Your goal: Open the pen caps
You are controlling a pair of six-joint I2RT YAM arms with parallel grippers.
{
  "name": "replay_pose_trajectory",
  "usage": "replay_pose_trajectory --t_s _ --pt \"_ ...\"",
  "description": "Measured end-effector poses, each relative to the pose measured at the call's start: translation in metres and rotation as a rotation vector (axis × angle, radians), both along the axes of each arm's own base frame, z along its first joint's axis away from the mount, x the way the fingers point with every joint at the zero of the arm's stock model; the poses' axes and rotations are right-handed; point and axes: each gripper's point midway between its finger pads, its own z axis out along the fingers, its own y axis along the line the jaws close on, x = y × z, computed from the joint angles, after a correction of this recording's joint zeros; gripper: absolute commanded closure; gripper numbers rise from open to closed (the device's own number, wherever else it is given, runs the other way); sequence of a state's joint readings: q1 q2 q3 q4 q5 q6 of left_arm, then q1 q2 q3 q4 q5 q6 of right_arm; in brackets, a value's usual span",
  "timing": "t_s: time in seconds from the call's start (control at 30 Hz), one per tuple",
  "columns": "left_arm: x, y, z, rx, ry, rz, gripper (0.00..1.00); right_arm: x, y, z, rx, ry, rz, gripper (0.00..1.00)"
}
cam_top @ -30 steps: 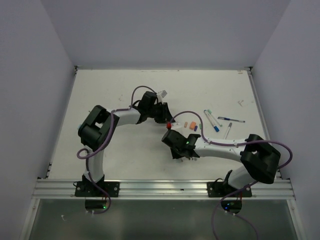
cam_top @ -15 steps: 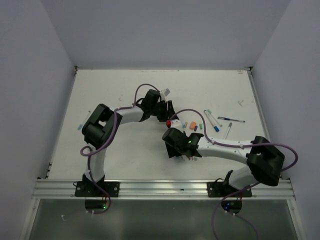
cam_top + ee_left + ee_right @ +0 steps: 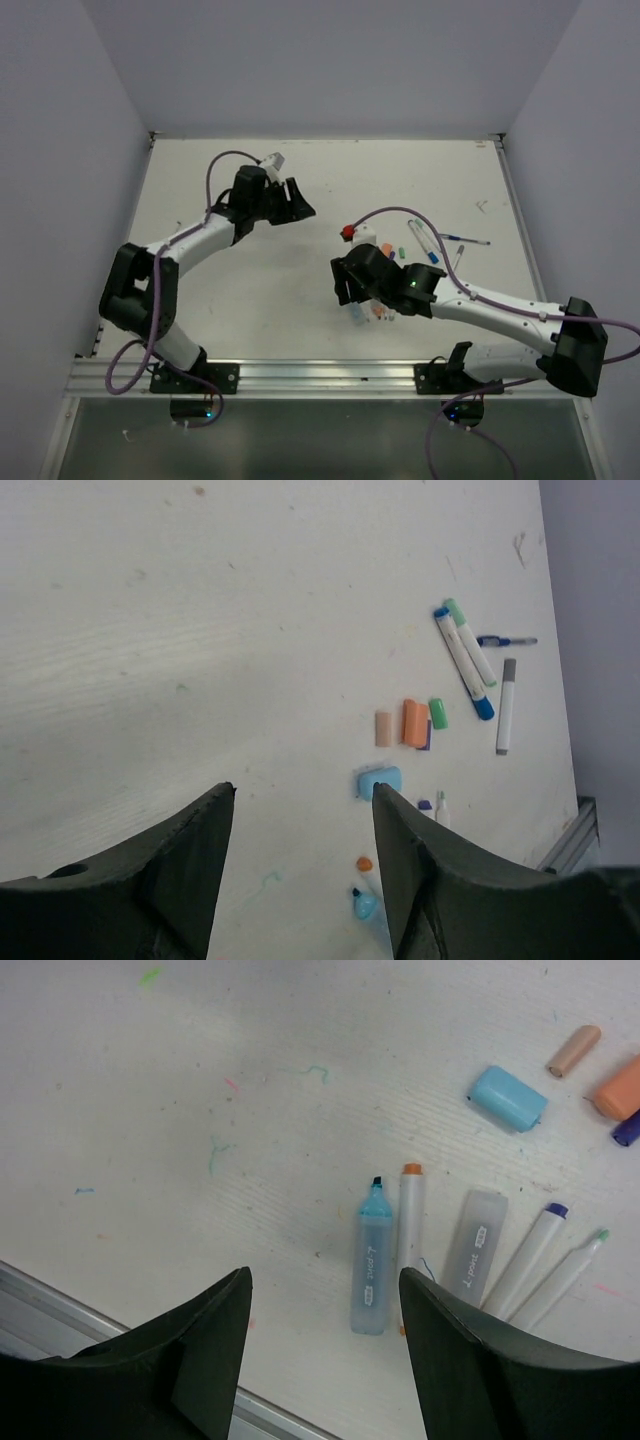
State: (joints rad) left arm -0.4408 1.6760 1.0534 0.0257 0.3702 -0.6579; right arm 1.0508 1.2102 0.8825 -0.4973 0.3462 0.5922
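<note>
Several pen caps lie loose on the table: a light blue cap (image 3: pixel 508 1098) (image 3: pixel 380 780), an orange cap (image 3: pixel 620 1087) (image 3: pixel 414 723), a peach cap (image 3: pixel 574 1050), a dark blue cap (image 3: pixel 628 1127) and a green cap (image 3: pixel 438 713). Uncapped pens lie side by side near the front edge, among them a light blue highlighter (image 3: pixel 371 1255) and an orange-tipped pen (image 3: pixel 409 1230). My right gripper (image 3: pixel 325 1275) (image 3: pixel 350 297) hangs open and empty over them. My left gripper (image 3: pixel 304 790) (image 3: pixel 298 205) is open and empty, high over the table's back left.
Two capped white pens (image 3: pixel 463 660), a grey-capped pen (image 3: pixel 506 705) and a thin blue pen (image 3: pixel 505 640) lie at the right rear. The metal rail (image 3: pixel 50 1300) of the table's near edge runs close below my right gripper. Side walls enclose the table.
Both grippers have opened and moved apart. The left arm has swung back and to the left, away from the pens. The right gripper has moved up.
</note>
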Motion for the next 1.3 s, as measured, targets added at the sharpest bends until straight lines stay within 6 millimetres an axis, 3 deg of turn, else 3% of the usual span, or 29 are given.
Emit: replay_pose_trajectory --t_s 0.2,0.43,0.57,0.77,0.97,1.3 --pt "0.011 0.102 0.025 0.100 -0.054 0.248 0.37 -0.009 0.010 -0.003 0.021 0.030 0.080 0.35" --pt "0.004 0.241 0.005 0.276 0.042 0.579 0.34 -0.021 0.030 -0.021 0.027 0.106 0.197 0.35" --pt "-0.008 0.298 -0.004 0.352 0.099 0.718 0.32 -0.030 0.038 -0.029 0.029 0.146 0.261 0.35" --pt "-0.012 0.341 -0.023 0.455 0.181 0.774 0.31 -0.043 0.051 -0.025 0.085 0.184 0.356 0.35" --pt "-0.003 0.359 -0.051 0.584 0.224 0.695 0.31 -0.054 0.052 -0.029 0.116 0.208 0.408 0.35" --pt "-0.003 0.392 -0.049 0.738 0.170 0.705 0.31 -0.058 0.051 -0.020 0.151 0.190 0.443 0.35"
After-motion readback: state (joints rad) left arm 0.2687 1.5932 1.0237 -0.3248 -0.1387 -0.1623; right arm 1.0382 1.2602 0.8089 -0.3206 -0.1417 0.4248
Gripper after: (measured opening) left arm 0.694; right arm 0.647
